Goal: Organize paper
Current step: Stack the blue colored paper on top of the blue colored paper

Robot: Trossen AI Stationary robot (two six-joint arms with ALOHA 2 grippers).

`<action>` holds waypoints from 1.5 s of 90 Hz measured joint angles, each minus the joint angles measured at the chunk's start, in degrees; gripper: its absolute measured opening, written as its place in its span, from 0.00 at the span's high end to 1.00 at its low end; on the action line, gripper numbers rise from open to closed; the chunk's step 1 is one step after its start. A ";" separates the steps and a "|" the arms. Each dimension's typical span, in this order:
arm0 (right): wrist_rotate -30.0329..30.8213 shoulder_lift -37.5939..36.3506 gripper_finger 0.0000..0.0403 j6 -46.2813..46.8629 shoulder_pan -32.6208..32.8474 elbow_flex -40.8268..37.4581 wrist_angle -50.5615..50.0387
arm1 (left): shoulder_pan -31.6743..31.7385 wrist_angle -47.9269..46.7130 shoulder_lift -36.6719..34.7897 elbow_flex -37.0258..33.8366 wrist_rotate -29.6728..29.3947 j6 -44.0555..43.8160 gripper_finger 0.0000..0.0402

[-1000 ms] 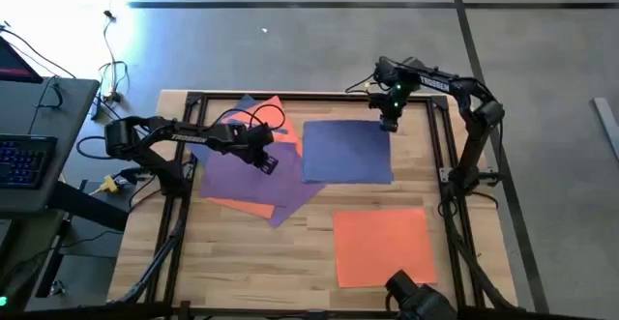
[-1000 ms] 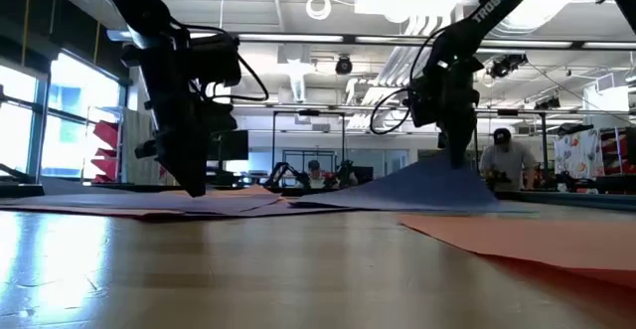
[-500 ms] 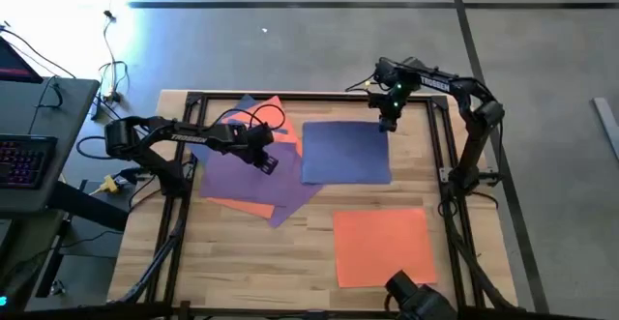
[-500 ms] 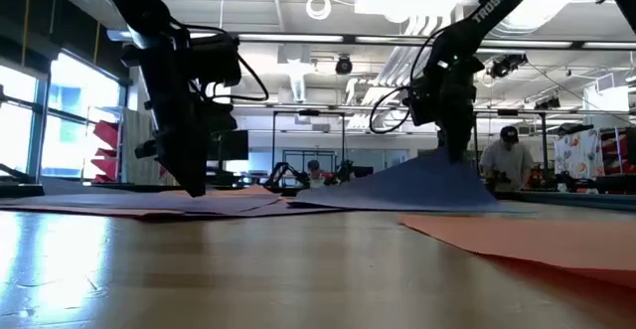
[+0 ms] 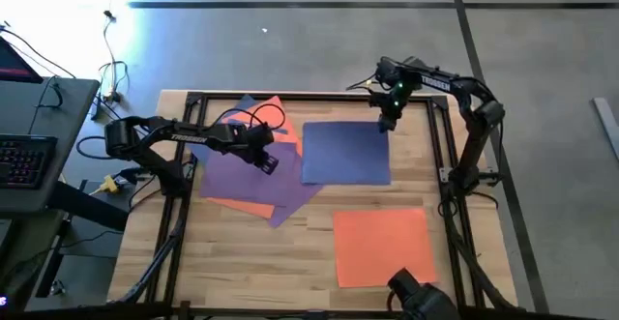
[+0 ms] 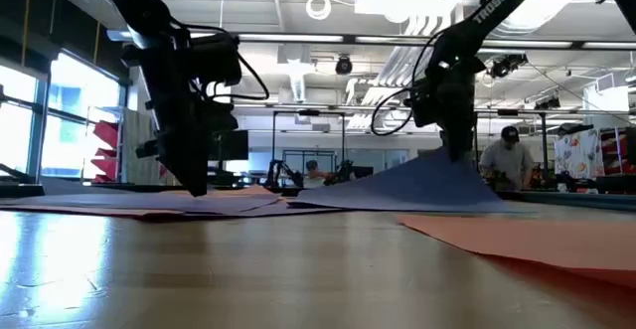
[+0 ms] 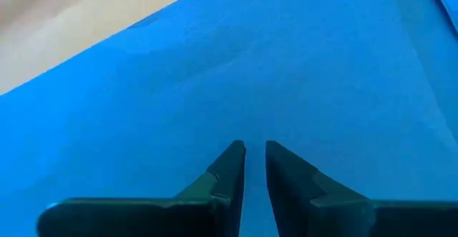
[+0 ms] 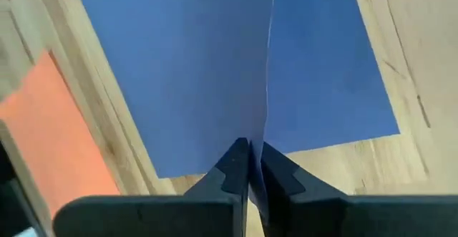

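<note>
right gripper jaws pinched on the flat blue paper sheet, lifting its far edge; left gripper jaws nearly together over the purple sheet beside it.

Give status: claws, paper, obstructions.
Right claw shut on blue sheet, far edge lifted. Left claw nearly closed over purple pile. Nothing blocking.

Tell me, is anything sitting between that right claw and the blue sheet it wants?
Nothing visible. The right gripper is already shut on the blue sheet, pinching its far edge and lifting it into a peak above the table. The left gripper is over the purple sheet, off to the side.
</note>
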 joint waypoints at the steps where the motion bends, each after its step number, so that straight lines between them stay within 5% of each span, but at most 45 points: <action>1: -0.07 0.00 1.00 0.16 -0.04 0.00 0.04 | -0.01 0.00 -0.01 0.00 0.00 0.00 0.91; 54: 3.07 0.00 0.99 8.03 -0.38 0.00 4.36 | 0.01 -0.02 -0.01 0.00 0.00 0.00 0.91; 74: 11.97 0.00 0.75 11.19 -0.42 0.02 3.39 | -0.01 -0.02 -0.01 0.00 0.00 0.00 0.91; 99: 9.36 0.00 0.45 15.28 -0.22 0.02 2.05 | -0.01 -0.04 -0.01 0.00 0.00 0.00 0.91; 110: 7.66 -0.07 0.42 15.64 -0.16 0.02 1.34 | -0.01 -0.04 0.00 0.00 0.01 0.00 0.91; 135: 16.39 -2.82 0.46 22.69 -0.36 0.02 -0.02 | -0.50 -3.18 0.00 2.40 0.21 -3.38 0.93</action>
